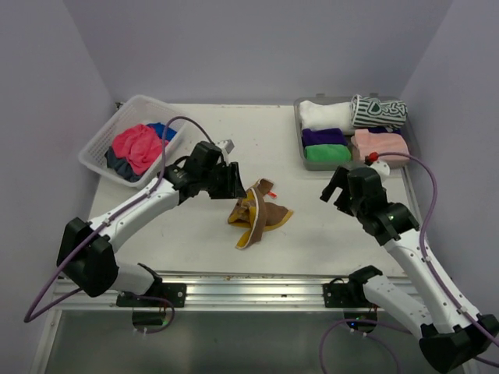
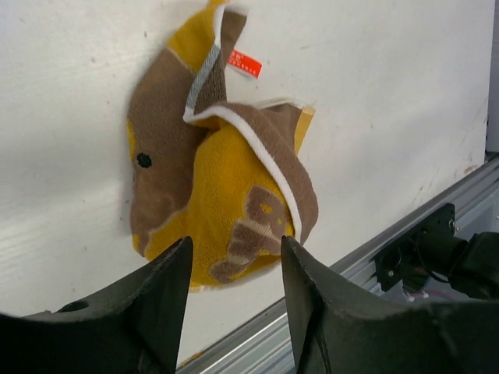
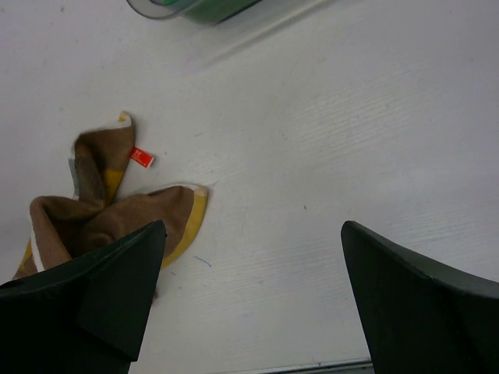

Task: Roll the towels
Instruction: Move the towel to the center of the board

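Note:
A yellow-and-brown towel [image 1: 257, 212] lies crumpled on the white table, with a red tag near its far end. My left gripper [image 1: 234, 183] hovers just left of it and is open; in the left wrist view the towel [image 2: 226, 179] lies on the table beyond the left gripper [image 2: 235, 241], with nothing between the fingers. My right gripper [image 1: 337, 189] stands wide open to the right of the towel, over bare table. In the right wrist view the towel [image 3: 101, 210] shows at the left, past the right gripper [image 3: 253, 224].
A white lattice basket [image 1: 97, 136] at the back left holds loose pink [image 1: 136, 146], blue and dark towels. A grey tray [image 1: 299, 132] at the back right holds rolled white, striped [image 1: 378, 111], purple, green and pink towels. A metal rail runs along the near edge.

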